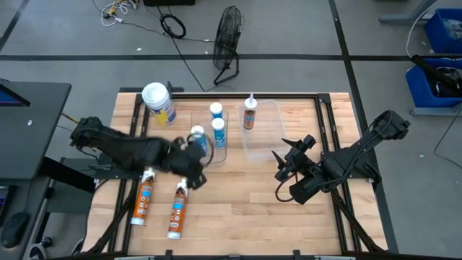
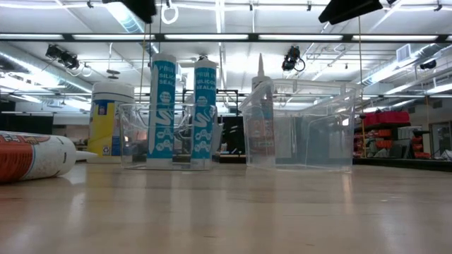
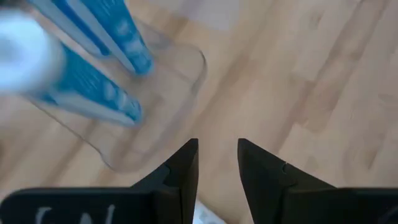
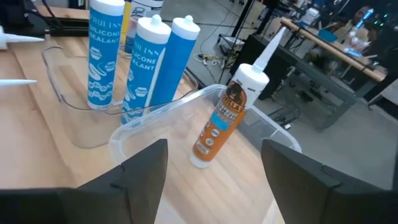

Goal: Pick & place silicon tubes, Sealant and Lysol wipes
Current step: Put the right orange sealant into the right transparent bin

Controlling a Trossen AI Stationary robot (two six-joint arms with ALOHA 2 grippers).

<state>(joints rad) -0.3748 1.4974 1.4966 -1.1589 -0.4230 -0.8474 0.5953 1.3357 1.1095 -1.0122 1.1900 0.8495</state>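
High view: left gripper (image 1: 196,148) nearest, over bare wood just in front of small bin (image 1: 225,153), fingers narrowly parted, nothing pinched. Two orange tubes (image 1: 142,204) flat just beside it, long axes toward front edge. Right gripper (image 1: 283,160) spread, empty.

Left wrist view: nearest blue tube (image 3: 22,53) blurred to a pale smear and cut by the frame edge; low view: orange tube (image 2: 32,156) cropped at the edge, both arms reduced to dark stubs at the top; overhead, third blue tube (image 1: 198,139) half hidden under the left arm.
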